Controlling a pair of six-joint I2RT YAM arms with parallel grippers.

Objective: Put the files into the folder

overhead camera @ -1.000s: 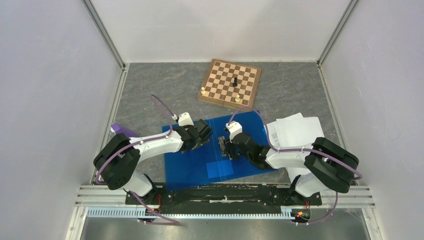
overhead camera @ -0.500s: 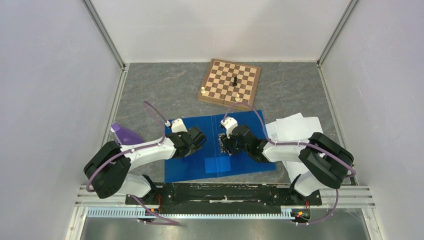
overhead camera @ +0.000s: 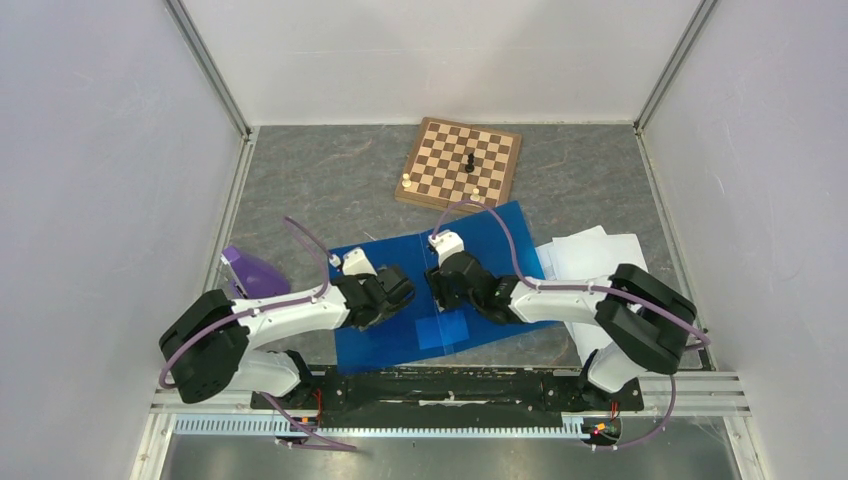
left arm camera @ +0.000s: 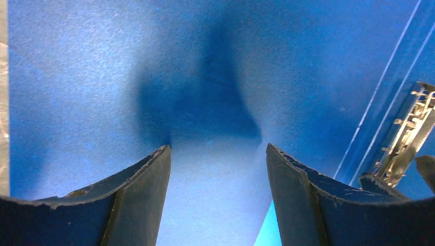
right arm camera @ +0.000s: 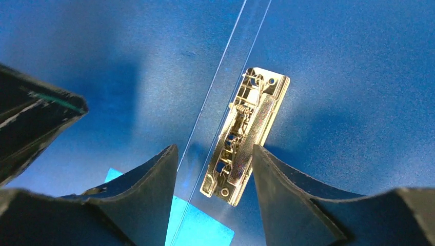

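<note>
Blue folder (overhead camera: 398,345) is lying open and flat at centre of the overhead view, inner faces up, with the metal clip (right arm camera: 246,133) sitting along the spine crease. Files (overhead camera: 592,256) are sitting outside it, on the table at right of the frame, partly under the right arm, so nothing is loaded yet. Left gripper (left arm camera: 218,151) is hovering low over the left flap with fingers spread and nothing between them. I'm reading that as getting ready to pin the flap down so the folder isn't sliding. Right gripper (right arm camera: 214,148) is also spread, its fingertips straddling the near end of the clip. I can't tell whether they're touching it, and it isn't looking clamped. My guess is it's lining up to work the clip lever before the paper goes in. The chessboard (overhead camera: 460,165) at top centre is right up against the folder's back edge, and a purple object (overhead camera: 250,272) at left is well apart from the work. Main risk: the glossy plastic skating under a sideways push.
</note>
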